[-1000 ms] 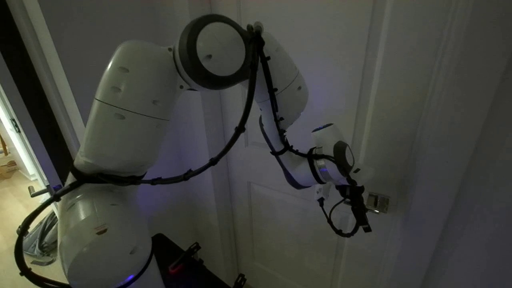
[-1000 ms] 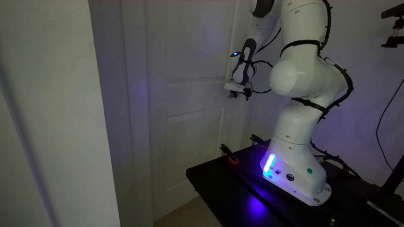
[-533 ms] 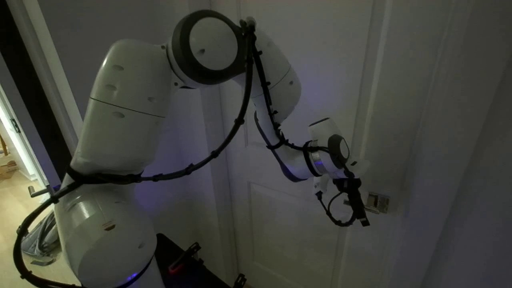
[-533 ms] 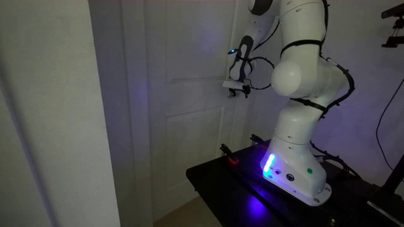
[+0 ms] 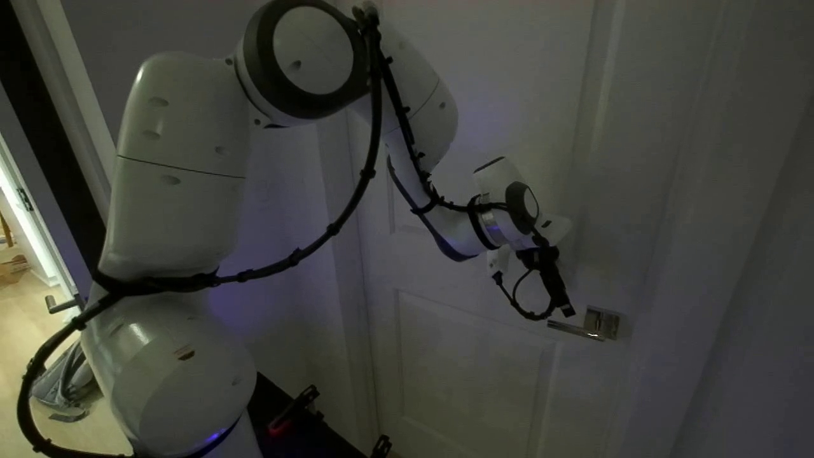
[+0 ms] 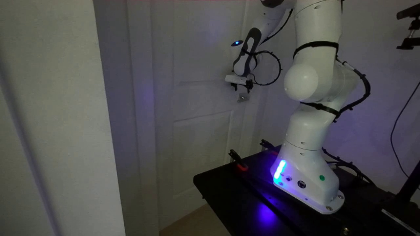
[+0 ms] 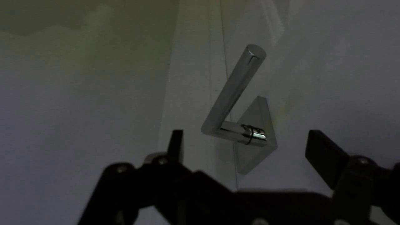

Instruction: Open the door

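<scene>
The door [image 5: 467,362] is tall, white and panelled, and looks shut in both exterior views [image 6: 201,98]. Its silver lever handle [image 5: 575,329] sits on a square plate near the door's edge. In an exterior view the plate [image 6: 243,97] shows below my gripper [image 6: 241,89]. In the wrist view the lever handle [image 7: 232,90] lies ahead, between the lines of my open fingers [image 7: 245,134], not touching them. In an exterior view the gripper [image 5: 565,310] is just above the lever and pointed down. It is open and holds nothing.
The robot stands on a black table [image 6: 223,193] with clamps [image 6: 238,159] along its edge. A cable [image 5: 334,235] hangs in a loop along the arm. A lit doorway with a lever handle [image 5: 62,305] and a grey bag [image 5: 63,381] are behind the base.
My gripper has moved up and back from the handle. The lever and plate, partly covered by it before, now show more fully in the exterior views. The door and handle have not visibly moved.
</scene>
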`<control>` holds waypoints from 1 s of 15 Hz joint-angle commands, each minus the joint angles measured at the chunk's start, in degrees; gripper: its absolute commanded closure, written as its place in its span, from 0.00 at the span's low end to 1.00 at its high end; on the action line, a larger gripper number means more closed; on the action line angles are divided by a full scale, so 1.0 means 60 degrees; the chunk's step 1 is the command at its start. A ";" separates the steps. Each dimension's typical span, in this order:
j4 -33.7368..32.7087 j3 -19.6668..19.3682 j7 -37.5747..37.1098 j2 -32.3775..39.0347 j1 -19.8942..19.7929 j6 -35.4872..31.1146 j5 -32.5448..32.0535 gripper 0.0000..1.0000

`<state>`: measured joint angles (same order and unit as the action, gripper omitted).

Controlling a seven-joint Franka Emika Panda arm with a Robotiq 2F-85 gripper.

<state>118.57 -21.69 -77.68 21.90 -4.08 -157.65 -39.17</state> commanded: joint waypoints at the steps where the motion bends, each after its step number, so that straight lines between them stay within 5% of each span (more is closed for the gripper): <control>1: 0.0058 -0.0131 0.0420 0.0087 -0.0107 -0.0473 0.0092 0.00; 8: 0.0799 -0.0621 0.0829 0.0980 -0.0291 -0.2620 0.0506 0.00; 15: 0.0768 -0.0211 0.0461 0.1716 -0.0802 -0.3486 0.0125 0.03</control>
<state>122.76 -23.43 -75.41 31.32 -8.19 -177.74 -38.30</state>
